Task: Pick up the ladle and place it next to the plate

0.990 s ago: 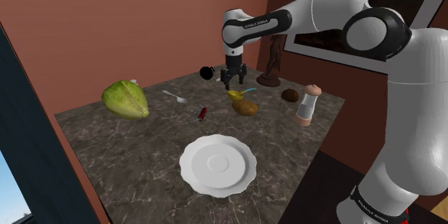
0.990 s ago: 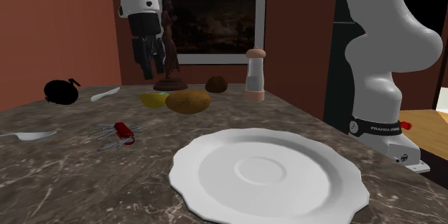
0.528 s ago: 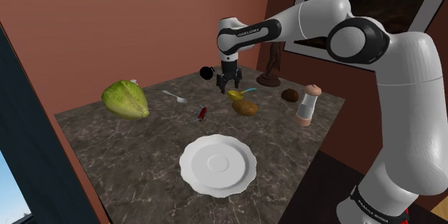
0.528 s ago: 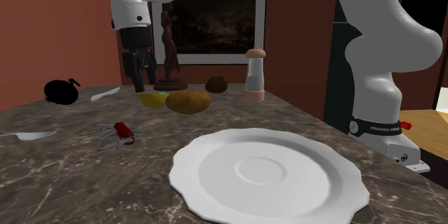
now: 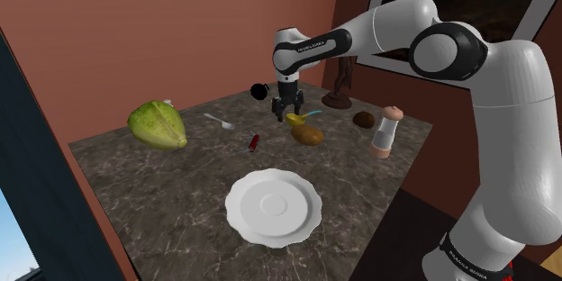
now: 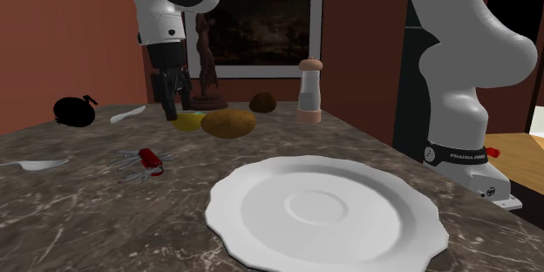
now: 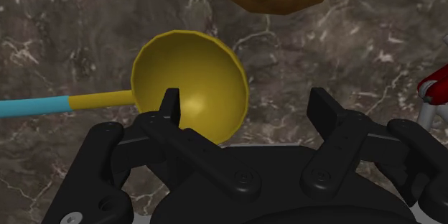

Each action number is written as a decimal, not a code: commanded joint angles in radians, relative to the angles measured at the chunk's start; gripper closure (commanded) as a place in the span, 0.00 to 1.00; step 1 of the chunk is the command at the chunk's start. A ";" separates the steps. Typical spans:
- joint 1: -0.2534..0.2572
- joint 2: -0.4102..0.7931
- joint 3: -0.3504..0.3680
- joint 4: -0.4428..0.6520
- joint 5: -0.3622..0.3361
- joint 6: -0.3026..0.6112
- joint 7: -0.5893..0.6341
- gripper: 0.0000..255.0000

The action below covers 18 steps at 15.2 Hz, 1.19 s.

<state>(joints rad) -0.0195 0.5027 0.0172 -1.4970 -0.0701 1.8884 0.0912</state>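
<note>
The ladle has a yellow bowl (image 7: 190, 82) and a handle that goes from yellow to blue. It lies on the dark marble table (image 5: 162, 189) beside a brown potato (image 5: 307, 134). My gripper (image 7: 244, 100) is open and hangs low over the ladle (image 5: 297, 118), one finger above the bowl and the other past its rim; nothing is held. The second exterior view has the gripper (image 6: 172, 109) just above the ladle (image 6: 186, 121). The white scalloped plate (image 5: 273, 207) lies at the table's near side (image 6: 327, 209), well away from the ladle.
Around the ladle stand the potato (image 6: 228, 123), a red pocket knife (image 5: 255, 141), a white spoon (image 5: 219, 122), a black round object (image 5: 259, 91), a dark figurine (image 5: 340, 81), a small brown lump (image 5: 363, 119) and a pepper mill (image 5: 387, 131). A green vegetable (image 5: 157, 125) lies further left.
The gripper has come down and shifted a little toward the shoulder view's left, ending just over the ladle's bowl. Its fingers stayed open. Nothing on the table moved.
</note>
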 commanded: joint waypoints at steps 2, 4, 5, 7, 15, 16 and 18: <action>0.000 0.000 0.000 0.000 0.000 0.000 0.000 0.00; 0.000 0.000 0.000 0.000 0.000 0.000 0.000 1.00; 0.000 0.000 0.000 0.000 0.000 0.000 0.000 1.00; 0.000 0.000 0.000 0.000 0.000 0.000 0.000 1.00; 0.000 -0.012 0.000 0.023 0.001 -0.034 -0.002 1.00; 0.000 -0.015 0.000 0.031 0.001 -0.046 -0.003 1.00; 0.000 -0.021 0.000 0.049 0.002 -0.070 -0.004 1.00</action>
<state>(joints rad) -0.0196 0.4857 0.0174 -1.4579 -0.0688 1.8329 0.0874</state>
